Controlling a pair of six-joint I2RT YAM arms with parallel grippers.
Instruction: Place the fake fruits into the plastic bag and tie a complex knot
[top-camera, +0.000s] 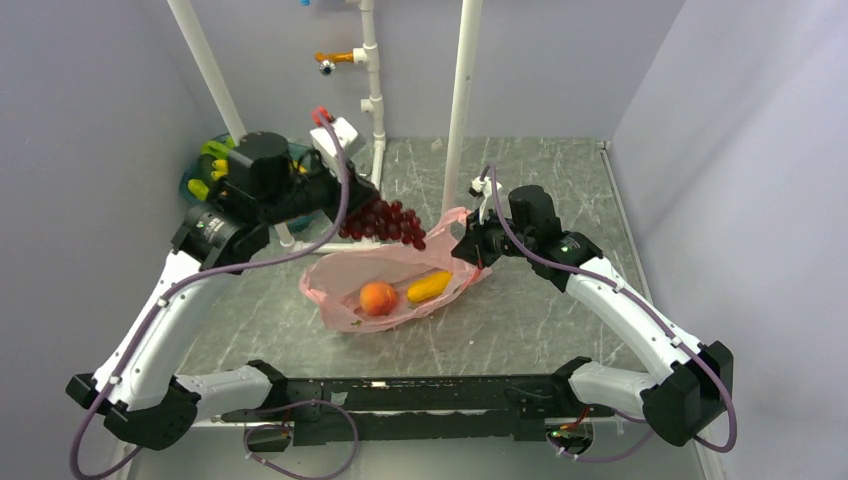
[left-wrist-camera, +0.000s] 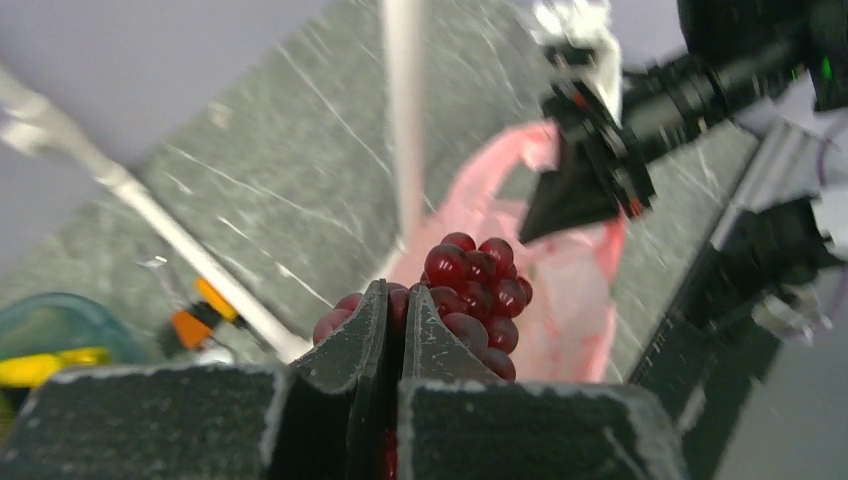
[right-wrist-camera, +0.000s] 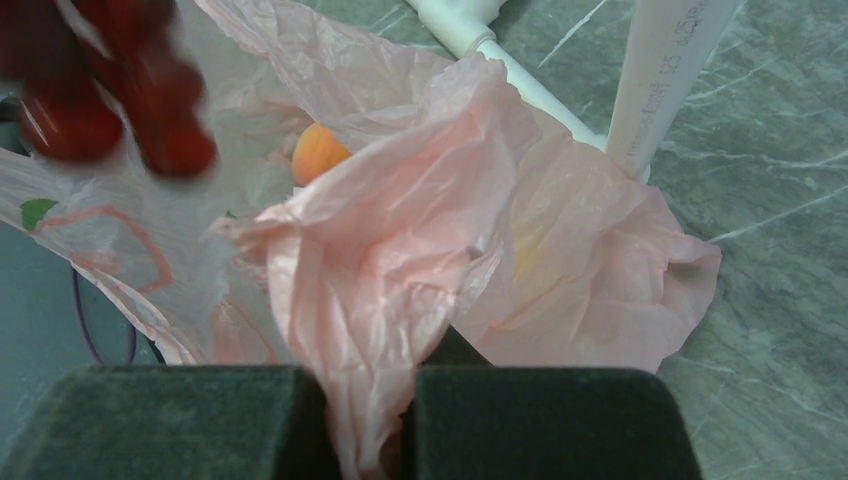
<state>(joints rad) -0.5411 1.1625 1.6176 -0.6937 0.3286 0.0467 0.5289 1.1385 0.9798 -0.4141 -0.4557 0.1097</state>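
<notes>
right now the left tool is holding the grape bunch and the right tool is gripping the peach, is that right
Not quite. The right tool is shut on the plastic bag, not the peach, as the right wrist view shows; the peach lies loose inside the bag. The left tool does hold the grape bunch.

Glossy grapes (left-wrist-camera: 470, 285) (thin crinkled bag (right-wrist-camera: 400, 250))

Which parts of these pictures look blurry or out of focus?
Right wrist view: the grape bunch at upper left is a red smear, while the plastic bag is crisp. Left wrist view: the right gripper looks streaked; the grape bunch is fairly sharp. Top view: evenly lit, sharp except for the blurred left gripper and arm, no strong glare.
</notes>
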